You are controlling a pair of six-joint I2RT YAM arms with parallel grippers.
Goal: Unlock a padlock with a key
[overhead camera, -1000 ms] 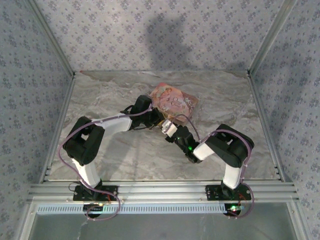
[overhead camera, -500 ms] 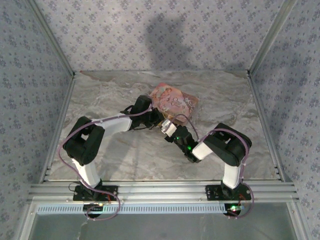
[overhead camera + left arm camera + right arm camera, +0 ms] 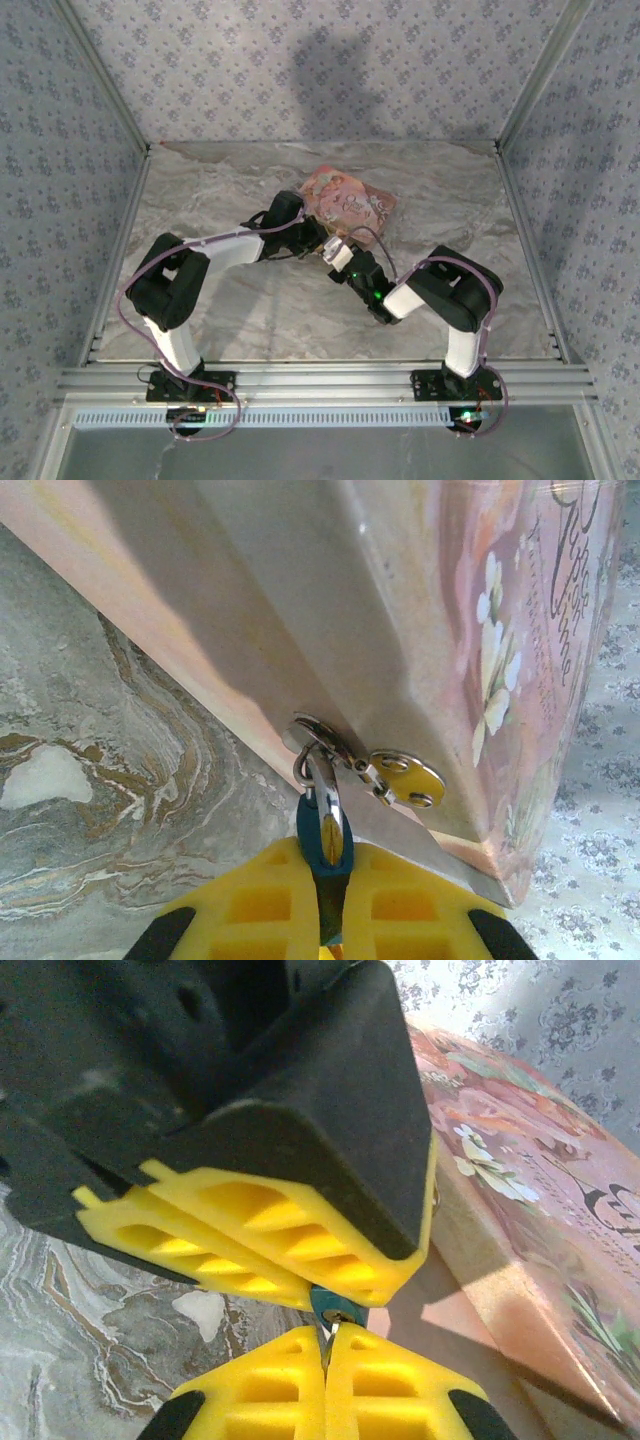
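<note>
Marbled counter [image 3: 250,315] between patterned walls [image 3: 300,70]: both hands meeting at near corner of pink box [image 3: 352,203].

Left hand [image 3: 325,875] clamped tight on padlock [image 3: 320,835], with blue body pinched between yellow fingers [image 3: 250,905] and silvery shackle [image 3: 316,768] hooked into hasp [image 3: 405,778] on side of box. Padlock thus at box wall, close above counter. Right hand [image 3: 325,1355] squeezed fully closed, fingertips pressed together and set tip to tip against left hand, touching blue body from the opposite end. Small silvery bit [image 3: 337,1318] at those tips, too small to tell whether key or part of padlock, so hold on anything not clear. Floral print and script lettering on top of box.
</note>
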